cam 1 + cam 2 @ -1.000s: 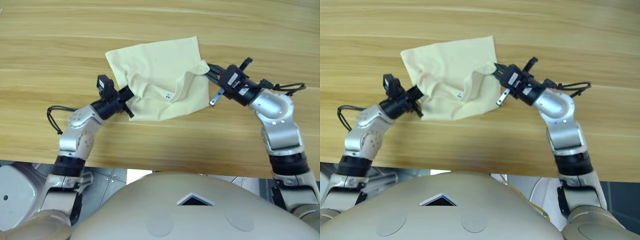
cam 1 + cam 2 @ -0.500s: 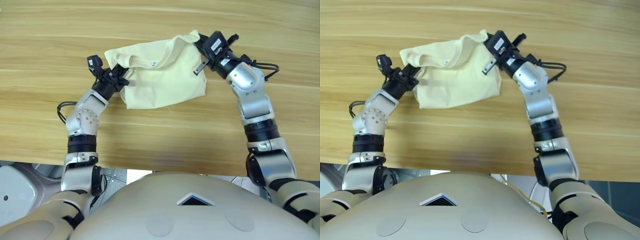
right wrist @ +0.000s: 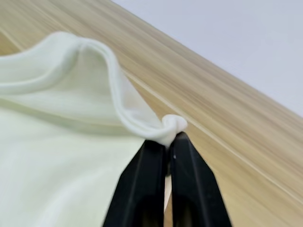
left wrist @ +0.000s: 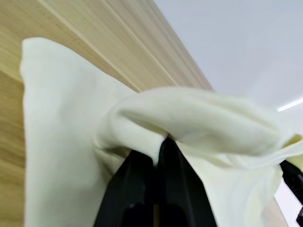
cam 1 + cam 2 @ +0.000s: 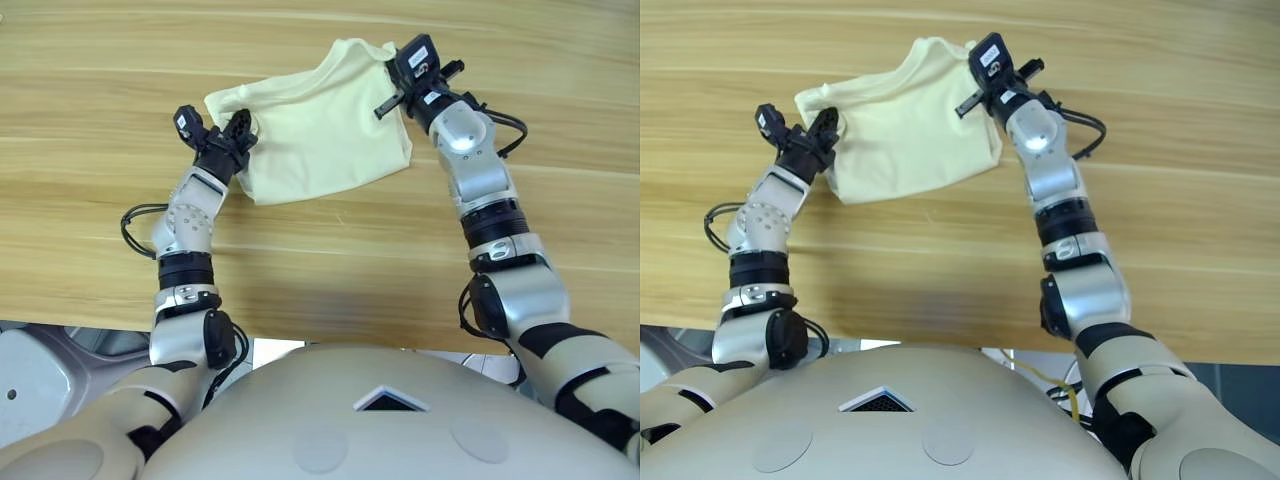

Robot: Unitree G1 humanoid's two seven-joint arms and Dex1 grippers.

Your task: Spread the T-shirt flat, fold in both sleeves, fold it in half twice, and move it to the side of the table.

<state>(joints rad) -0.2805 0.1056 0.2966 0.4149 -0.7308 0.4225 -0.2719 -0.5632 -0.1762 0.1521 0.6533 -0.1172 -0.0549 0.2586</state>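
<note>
- The pale yellow T-shirt (image 5: 325, 135) is seen folded into a rough rectangle on the wooden table (image 5: 320, 270), towards its far side and between the two arms.
- Its near part is laid flat on the wood. Its far edge is held up above the surface, and a loose, rounded fold is strung there from one claw to the other.
- The left claw (image 5: 240, 122) is closed tightly on the shirt's far left corner. In the left wrist view, a bunched roll of fabric is pinched between the two black fingers (image 4: 129, 189).
- The right claw (image 5: 392, 75) is clamped on the far right corner — a small curl of hem is gripped at the fingertips (image 3: 189, 177).
</note>
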